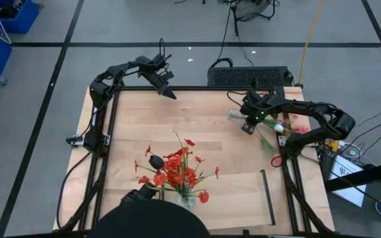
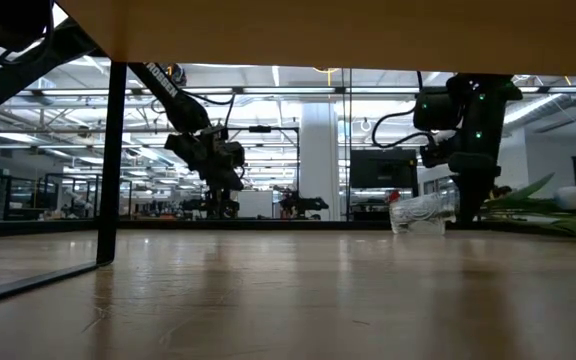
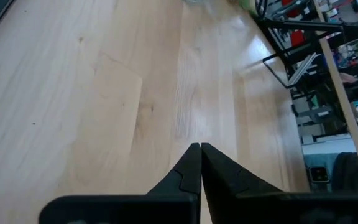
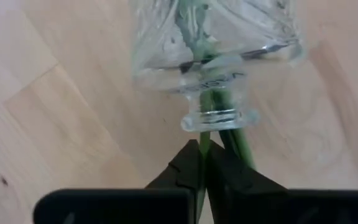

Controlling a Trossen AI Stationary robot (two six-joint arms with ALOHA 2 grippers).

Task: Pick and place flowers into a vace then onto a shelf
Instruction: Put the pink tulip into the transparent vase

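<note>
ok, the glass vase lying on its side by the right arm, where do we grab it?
Probably the narrow neck behind the flared lip, from above, fingers across it. The vase body is wide and lies on its side; stems come out through the lip, blocking an end-on approach.

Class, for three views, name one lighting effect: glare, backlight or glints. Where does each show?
Left wrist view: pale glare streaks the tabletop beyond the left gripper, jaws shut. Low view: bright ceiling lights behind leave the left arm and right arm dark. Right wrist view: glints on the glass vase; right gripper jaws shut on green stems.
</note>
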